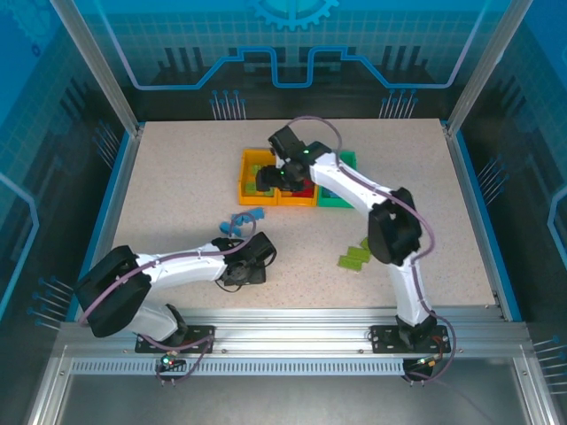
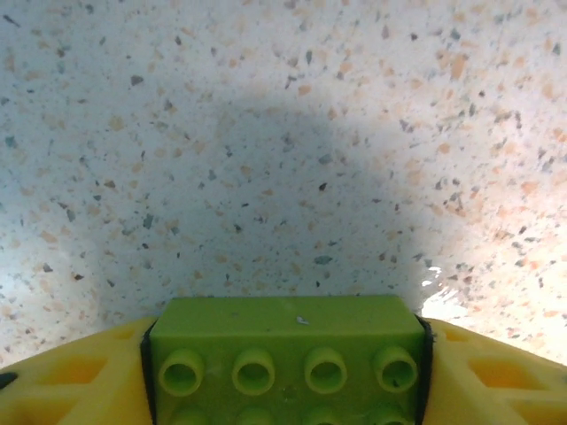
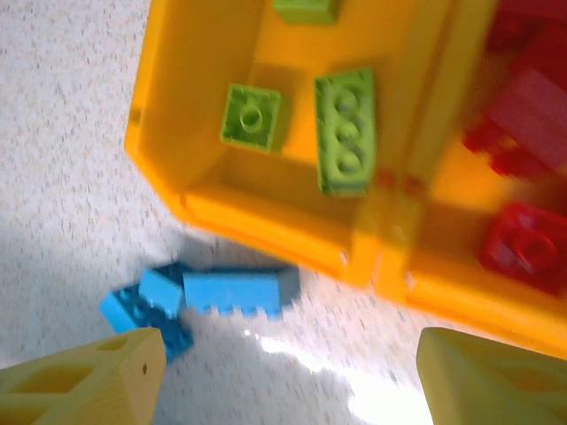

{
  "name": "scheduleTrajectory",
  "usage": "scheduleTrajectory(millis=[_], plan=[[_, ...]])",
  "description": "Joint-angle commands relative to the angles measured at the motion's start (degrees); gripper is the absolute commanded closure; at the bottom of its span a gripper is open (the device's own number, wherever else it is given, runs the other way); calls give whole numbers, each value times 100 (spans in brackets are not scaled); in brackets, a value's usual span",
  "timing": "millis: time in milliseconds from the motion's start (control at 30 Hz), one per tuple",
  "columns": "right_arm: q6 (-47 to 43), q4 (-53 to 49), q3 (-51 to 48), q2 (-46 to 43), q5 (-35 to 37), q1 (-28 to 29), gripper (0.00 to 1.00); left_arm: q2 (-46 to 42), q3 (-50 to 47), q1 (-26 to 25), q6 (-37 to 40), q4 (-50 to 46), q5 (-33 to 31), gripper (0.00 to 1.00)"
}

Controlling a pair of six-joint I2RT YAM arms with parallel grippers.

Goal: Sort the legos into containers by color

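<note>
Bench: the pale speckled bench [image 1: 177, 177] carries every part; clock directions are read from its centre in the top view.
Bins: three open plastic bins stand in a touching row at 12 o'clock: the left orange-yellow bin [image 1: 245, 177], the middle orange-yellow bin [image 1: 297, 200] and the green bin [image 1: 330, 200].
Bin contents: sorted lime green bricks [image 3: 344, 133] lie in the left orange-yellow bin and red bricks [image 3: 532, 248] in the middle orange-yellow bin. The green bin holds at least one blue brick; the rest of its contents cannot be told.
Right gripper: the right gripper [image 3: 288, 381] is spread with nothing between its fingers, above the near wall of the left orange-yellow bin.
Left gripper: the left gripper [image 2: 283, 372], at 7 o'clock, is pinching one lime green studded brick [image 2: 283, 323] across its length. Whether the brick is off the bench cannot be told.
Loose stock: light blue bricks [image 1: 241, 221] lie at 9 o'clock, near the left bin's near corner. Loose lime green bricks [image 1: 354, 257] lie at 4 o'clock.
Step in hand: transfer the pinched brick to the left orange-yellow bin.
Procedure: lift vertically before travelling. Pass above the light blue bricks at the left gripper's 12 o'clock. Enter the bin only once the right gripper is clear of it. Release low, inside the walls.
</note>
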Motion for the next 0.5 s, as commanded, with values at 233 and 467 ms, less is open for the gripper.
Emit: scheduleTrajectory(millis=[233, 467], plan=[[-81, 226, -3240, -2546, 1019, -619, 22, -420, 237, 214, 369, -199, -369, 50], [719, 242, -5000, -3412, 1141, -573, 19, -331, 1549, 1371, 1800, -50, -207, 50]])
